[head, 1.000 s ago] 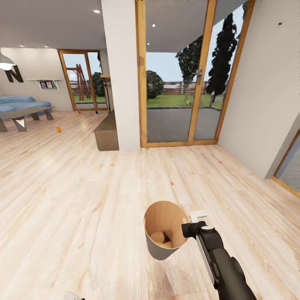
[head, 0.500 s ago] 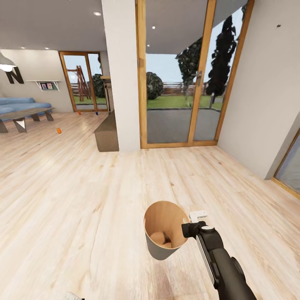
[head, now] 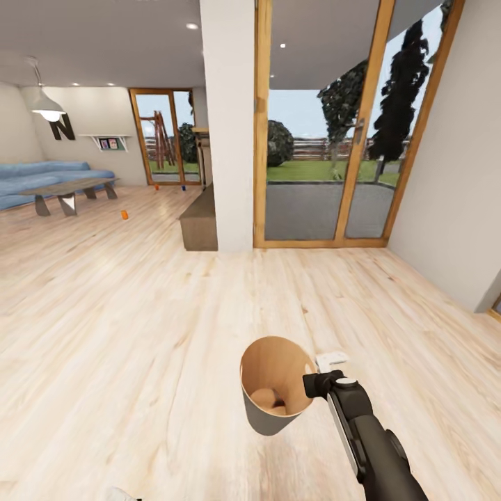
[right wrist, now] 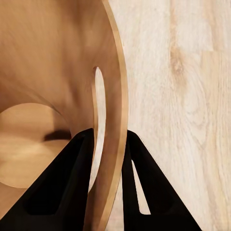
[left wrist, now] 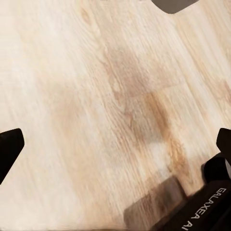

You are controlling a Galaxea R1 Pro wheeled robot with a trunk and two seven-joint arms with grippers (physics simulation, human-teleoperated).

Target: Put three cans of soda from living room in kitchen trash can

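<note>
My right gripper [head: 314,381] is shut on the rim of the tash can [head: 266,419], held above the wood floor with its brown inside open toward me. In the right wrist view the two black fingers [right wrist: 65,185] pinch the tash can's wall [right wrist: 48,57], one inside and one outside. Far off in the living room an orange can of soda [head: 124,215] stands on the floor. Another orange one [head: 156,186] and a dark blue one [head: 183,186] stand by the far glass door. The left gripper [left wrist: 115,147] is open over bare floor.
A white pillar [head: 227,125] with a low brown bench [head: 200,224] stands ahead, with wood-framed glass doors [head: 327,139] to its right. A blue sofa [head: 42,177] and a low table [head: 69,191] are at the far left. Wide plank floor lies in between.
The whole head view has shifted to the right, so the camera has turned left. The tash can and right arm keep their place in the picture.
</note>
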